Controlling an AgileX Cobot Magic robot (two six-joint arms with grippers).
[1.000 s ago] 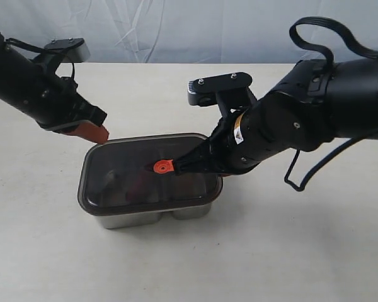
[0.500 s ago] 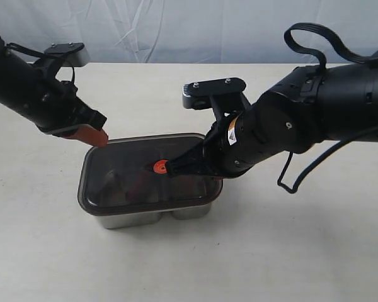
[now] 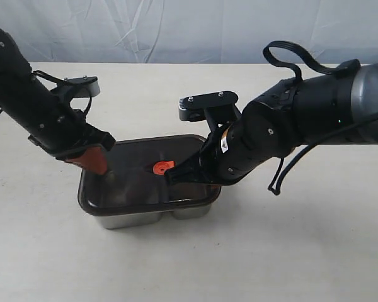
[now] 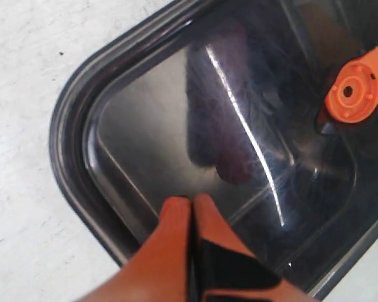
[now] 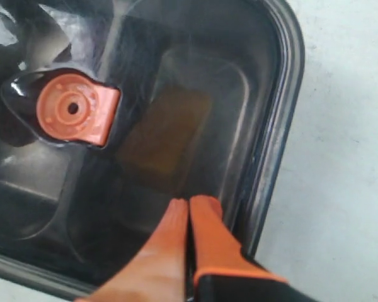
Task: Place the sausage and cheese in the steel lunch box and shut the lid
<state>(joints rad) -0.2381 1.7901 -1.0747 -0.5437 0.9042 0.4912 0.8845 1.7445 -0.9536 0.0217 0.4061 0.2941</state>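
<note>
While you watched over the past second, the left gripper (image 4: 190, 202) left its hover off the far left corner and came down over the lid (image 3: 138, 185); its orange fingers are pressed together with nothing between them, tips just inside the lid's corner rim; whether they actually bear on the plastic I cannot tell. The right gripper (image 5: 188, 204), also pinched shut and empty, has come down over the lid and now sits near the orange valve tab (image 3: 162, 167), close to the right-hand rim in its own wrist view.

Both foods are already inside: the sausage (image 4: 230, 126) shows as a dark reddish shape under the smoky plastic, and the cheese (image 5: 164, 135) as a brownish block in the other compartment; the lid lies over the steel lunch box (image 3: 145, 218) with its rim overhanging all round. So I judge you are at the pressing-down step, with only seating left; whether the seal has caught is not visible.

Mind the edges: each set of tips is near a rim, so a sideways slip could run off the lid or skid the box; the table (image 3: 271, 258) around the box is open on the near side, and the two arms stand well apart; straight up looks like your free exit.
</note>
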